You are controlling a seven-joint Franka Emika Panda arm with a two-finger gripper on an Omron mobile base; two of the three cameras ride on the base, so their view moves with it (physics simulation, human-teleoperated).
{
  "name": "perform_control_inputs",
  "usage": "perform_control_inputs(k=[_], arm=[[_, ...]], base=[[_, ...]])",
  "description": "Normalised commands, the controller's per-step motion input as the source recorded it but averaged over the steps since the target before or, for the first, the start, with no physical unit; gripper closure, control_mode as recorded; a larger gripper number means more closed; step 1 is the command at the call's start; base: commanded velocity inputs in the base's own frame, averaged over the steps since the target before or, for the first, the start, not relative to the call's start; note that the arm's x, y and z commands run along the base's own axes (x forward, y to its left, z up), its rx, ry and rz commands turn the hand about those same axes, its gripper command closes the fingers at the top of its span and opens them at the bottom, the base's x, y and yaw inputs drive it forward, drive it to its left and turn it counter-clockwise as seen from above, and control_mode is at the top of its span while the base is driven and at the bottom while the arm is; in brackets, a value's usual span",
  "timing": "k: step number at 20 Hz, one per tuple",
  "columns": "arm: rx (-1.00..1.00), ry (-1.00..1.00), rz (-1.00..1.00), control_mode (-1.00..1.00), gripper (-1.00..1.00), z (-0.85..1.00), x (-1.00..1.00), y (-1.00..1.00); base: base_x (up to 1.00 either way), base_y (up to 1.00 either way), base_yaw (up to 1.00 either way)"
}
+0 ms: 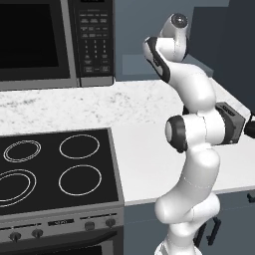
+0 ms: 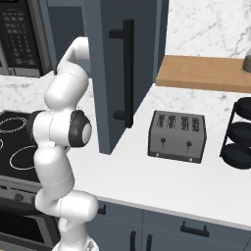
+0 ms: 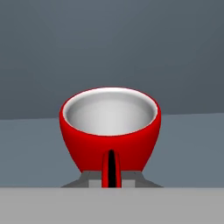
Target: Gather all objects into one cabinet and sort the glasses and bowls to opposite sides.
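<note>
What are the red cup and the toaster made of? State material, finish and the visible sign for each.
Red cup: looks like glazed ceramic or glossy plastic, with smooth red walls and a pale, softly shaded inside.
Toaster: looks like brushed metal, with a dull grey casing, dark slots and knobs.

A red cup point(image 3: 110, 127) with a pale inside stands upright on a slate-blue shelf point(image 3: 192, 148), directly ahead of the hand and very close; the shelf's edges are probably out of frame.

Red cup point(image 3: 110, 131), pale inside, upright on slate-blue surface.
</note>
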Motion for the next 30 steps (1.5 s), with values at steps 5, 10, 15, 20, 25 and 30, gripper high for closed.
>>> perform_control_inputs(k=[5,10,15,20,25,30], arm=[[0.00,-0.04,0.00,-1.00,1.00,-0.05,0.06,-0.14],[0.00,-0.05,0.00,-1.00,1.00,-0.05,0.03,-0.09],[0.00,-0.16,0.00,-1.00,1.00,0.00,-0.36,0.00],[0.00,-0.14,0.00,-1.00,1.00,0.00,-0.89,0.13],[-0.05,0.00,0.02,-1.00,1.00,-0.11,-1.00,0.20],[-0.08,0.00,0.05,-1.00,1.00,-0.16,-1.00,0.20]], base=[[0.00,0.00,0.00],[0.00,0.00,0.00],[0.00,0.00,0.00],[0.00,0.00,0.00],[0.00,0.00,0.00],[0.00,0.00,0.00]])
